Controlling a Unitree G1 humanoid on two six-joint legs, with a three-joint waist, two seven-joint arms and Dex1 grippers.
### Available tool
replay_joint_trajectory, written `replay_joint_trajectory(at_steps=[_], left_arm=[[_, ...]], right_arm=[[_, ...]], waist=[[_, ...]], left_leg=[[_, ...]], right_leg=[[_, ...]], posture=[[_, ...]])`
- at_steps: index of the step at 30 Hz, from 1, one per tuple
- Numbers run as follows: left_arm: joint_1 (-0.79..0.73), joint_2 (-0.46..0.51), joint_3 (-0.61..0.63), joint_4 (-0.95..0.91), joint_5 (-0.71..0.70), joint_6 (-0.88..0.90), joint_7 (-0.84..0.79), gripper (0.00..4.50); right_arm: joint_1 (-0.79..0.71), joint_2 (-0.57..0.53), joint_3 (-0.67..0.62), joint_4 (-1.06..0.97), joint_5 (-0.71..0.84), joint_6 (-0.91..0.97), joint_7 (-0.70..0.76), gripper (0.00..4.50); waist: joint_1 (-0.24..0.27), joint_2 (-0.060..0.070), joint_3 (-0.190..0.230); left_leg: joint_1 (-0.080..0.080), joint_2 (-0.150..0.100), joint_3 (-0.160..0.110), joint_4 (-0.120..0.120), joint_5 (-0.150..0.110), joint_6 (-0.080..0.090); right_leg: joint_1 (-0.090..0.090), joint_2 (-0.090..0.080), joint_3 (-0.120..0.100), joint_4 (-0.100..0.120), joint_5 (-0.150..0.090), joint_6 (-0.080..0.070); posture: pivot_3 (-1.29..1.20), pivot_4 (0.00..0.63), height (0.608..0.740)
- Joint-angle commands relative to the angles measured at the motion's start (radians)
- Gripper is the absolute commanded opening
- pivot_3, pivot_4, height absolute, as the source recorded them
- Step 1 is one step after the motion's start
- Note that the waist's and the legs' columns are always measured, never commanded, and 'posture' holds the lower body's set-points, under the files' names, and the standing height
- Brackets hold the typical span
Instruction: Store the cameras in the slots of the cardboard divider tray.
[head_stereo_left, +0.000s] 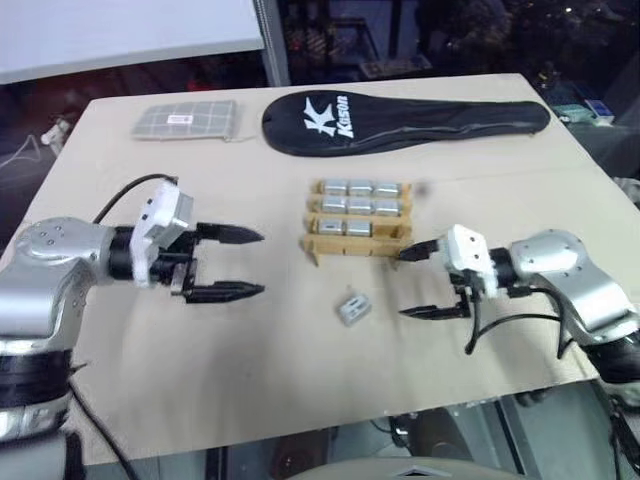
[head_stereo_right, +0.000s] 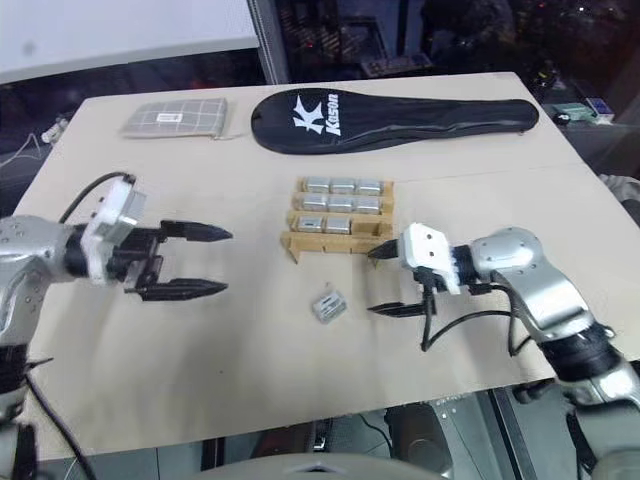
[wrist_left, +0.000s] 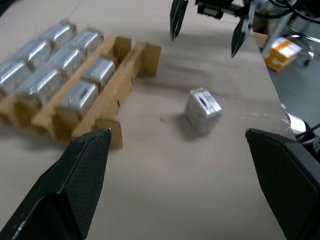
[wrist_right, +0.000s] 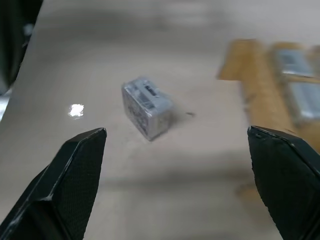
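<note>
Tabletop margin around (loose) camera

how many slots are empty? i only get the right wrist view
Observer: One. The tray holds eight cameras; the free slot is at the right end of the front row.
Operator: where's the left gripper
Observer: The left gripper is open, left of the tray, pointing towards it, apart from the loose camera.
Operator: anything behind the tray
Observer: A black racket cover, with a grey checked pouch to its left.
</note>
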Motion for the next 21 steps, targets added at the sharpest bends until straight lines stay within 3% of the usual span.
replay_joint_trajectory(at_steps=[1, 7, 20, 21], left_arm=[[0.167, -0.001, 0.192, -0.204, -0.098, 0.086, 0.083, 4.44], [0.369, -0.027, 0.35, -0.316, -0.135, 0.089, 0.136, 4.44], [0.479, 0.012, 0.367, -0.322, -0.136, 0.026, 0.116, 4.44], [0.486, 0.02, 0.367, -0.318, -0.138, 0.021, 0.101, 4.5]], right_arm=[[-0.081, 0.027, 0.088, 0.079, -0.073, -0.055, 0.089, 4.5], [-0.171, 0.107, 0.137, 0.17, -0.108, -0.078, 0.141, 4.5], [-0.241, 0.199, 0.193, 0.271, -0.21, -0.136, 0.172, 4.5], [-0.241, 0.205, 0.193, 0.27, -0.211, -0.132, 0.172, 4.09]], waist=[[0.005, 0.0, 0.0], [0.014, 0.001, 0.0], [0.011, 0.001, 0.0], [0.011, 0.001, 0.0]], left_leg=[[-0.003, 0.0, -0.001, 0.001, 0.0, 0.0], [-0.007, 0.0, -0.003, 0.002, 0.0, -0.001], [-0.007, -0.001, -0.004, 0.001, 0.001, -0.002], [-0.007, -0.001, -0.004, 0.001, 0.001, -0.002]], right_leg=[[-0.002, 0.0, -0.001, 0.0, 0.001, -0.001], [-0.006, 0.0, -0.003, 0.001, 0.001, -0.002], [-0.006, 0.0, -0.005, 0.0, 0.002, -0.003], [-0.006, 0.0, -0.005, 0.0, 0.002, -0.003]], posture=[[0.0, 0.15, 0.74], [0.0, 0.15, 0.74], [0.0, 0.15, 0.74], [0.0, 0.15, 0.74]])
